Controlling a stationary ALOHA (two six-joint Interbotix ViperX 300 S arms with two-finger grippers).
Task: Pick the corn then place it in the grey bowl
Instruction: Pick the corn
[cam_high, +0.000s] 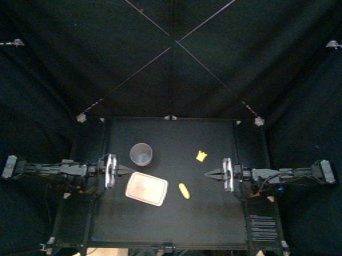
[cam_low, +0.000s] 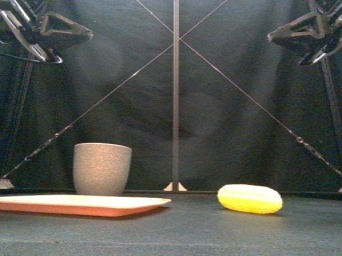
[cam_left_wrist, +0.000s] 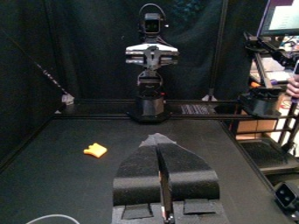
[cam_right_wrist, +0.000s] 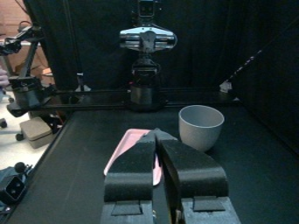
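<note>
Left claw (cam_high: 112, 172) and right claw (cam_high: 222, 175) sit at the table's 9 and 3 o'clock in top view. The corn (cam_high: 183, 189), which I judge is the oblong yellow toy, lies near centre at 5 o'clock. Grey bowl (cam_high: 142, 152) at 11, yellow chunk (cam_high: 202, 155) at 1.
Front view: corn flat on the table, well apart from the bowl.
Left wrist view: jaws pinched together, empty.
Right wrist view: same.
Risks: grabbing the chunk by mistake, or the rounded corn squirting out of an off-centre pinch.
</note>
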